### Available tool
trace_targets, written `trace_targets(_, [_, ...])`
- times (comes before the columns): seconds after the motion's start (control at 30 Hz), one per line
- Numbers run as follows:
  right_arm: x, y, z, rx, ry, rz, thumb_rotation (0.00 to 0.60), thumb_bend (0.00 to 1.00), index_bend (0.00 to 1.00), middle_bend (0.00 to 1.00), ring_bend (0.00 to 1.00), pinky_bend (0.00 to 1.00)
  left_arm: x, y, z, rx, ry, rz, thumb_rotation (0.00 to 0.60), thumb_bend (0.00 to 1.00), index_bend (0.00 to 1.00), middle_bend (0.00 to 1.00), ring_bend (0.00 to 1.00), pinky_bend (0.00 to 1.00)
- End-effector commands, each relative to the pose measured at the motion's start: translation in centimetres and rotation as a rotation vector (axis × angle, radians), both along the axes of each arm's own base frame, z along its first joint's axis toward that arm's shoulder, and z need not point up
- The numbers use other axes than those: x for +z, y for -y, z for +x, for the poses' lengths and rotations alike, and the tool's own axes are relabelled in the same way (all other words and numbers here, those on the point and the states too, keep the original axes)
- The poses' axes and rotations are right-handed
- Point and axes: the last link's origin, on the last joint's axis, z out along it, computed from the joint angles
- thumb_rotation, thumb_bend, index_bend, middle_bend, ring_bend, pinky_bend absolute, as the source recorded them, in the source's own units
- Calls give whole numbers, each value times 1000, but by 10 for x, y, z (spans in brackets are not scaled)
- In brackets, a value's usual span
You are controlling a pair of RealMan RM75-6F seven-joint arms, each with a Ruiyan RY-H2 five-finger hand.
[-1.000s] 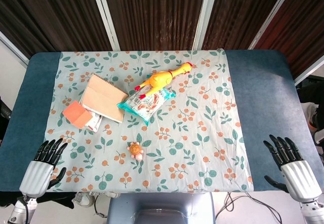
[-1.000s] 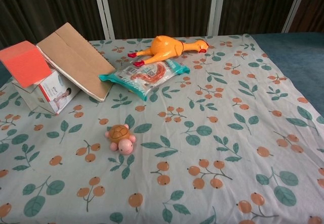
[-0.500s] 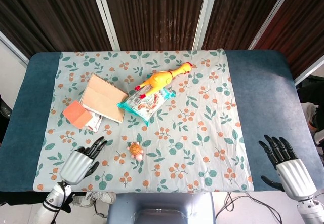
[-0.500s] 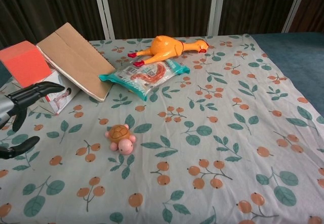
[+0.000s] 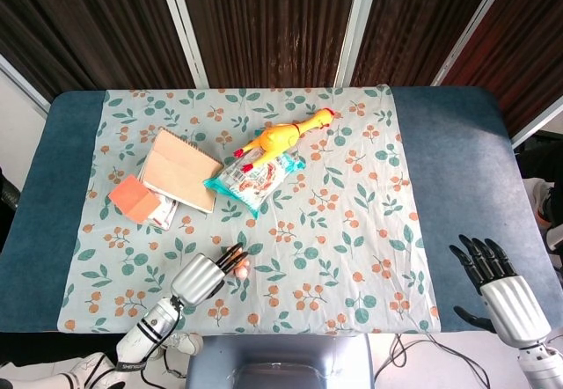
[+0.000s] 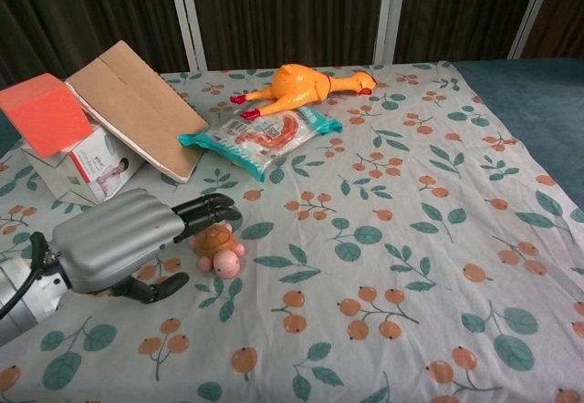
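Left hand (image 6: 137,239) open, fingers spread over toy turtle (image 6: 217,244), not gripping. Right hand (image 5: 494,279) open too, off beside floral tablecloth (image 5: 369,231), holding nothing.

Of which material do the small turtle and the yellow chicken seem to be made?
Small turtle: probably smooth plastic or vinyl, with a faint sheen on its shell. Yellow chicken: probably soft rubber, glossy, with red feet and comb. Neither can be confirmed from looks alone.
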Motion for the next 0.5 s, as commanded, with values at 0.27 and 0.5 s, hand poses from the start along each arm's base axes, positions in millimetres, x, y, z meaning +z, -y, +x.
trace_targets(0.27, [8, -3, -1, 2, 18, -19, 600, 118, 0, 0, 0, 0, -10, -11, -7, 20, -60, 17, 600, 422, 307, 220, 884, 968])
trace_targets(0.5, [9, -3, -1, 0, 19, -24, 600, 118, 0, 0, 0, 0, -14, -15, 2, -27, 5, 12, 600, 457, 613, 564, 885, 968])
